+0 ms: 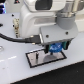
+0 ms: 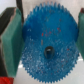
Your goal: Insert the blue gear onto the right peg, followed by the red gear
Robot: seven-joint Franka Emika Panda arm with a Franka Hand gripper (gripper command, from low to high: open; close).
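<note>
A: Where's the blue gear (image 2: 46,46)?
B: Clamped by its rim in the gripper (image 1: 56,48), jaws tight on both sides, hanging over the grey plate (image 1: 37,59) on the white counter (image 1: 65,72)

A: How should it go on?
B: I'd centre the hub hole over the right peg — too blurred to pick out — then lower straight

A: Orientation?
B: Flat face to the wrist camera — round, no long axis

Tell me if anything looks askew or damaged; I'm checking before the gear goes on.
Nothing stands out. The blue gear sits squarely between the gripper's green pads, teeth looking intact, above the grey plate. The pictures are too blurry to judge the pegs.
</note>
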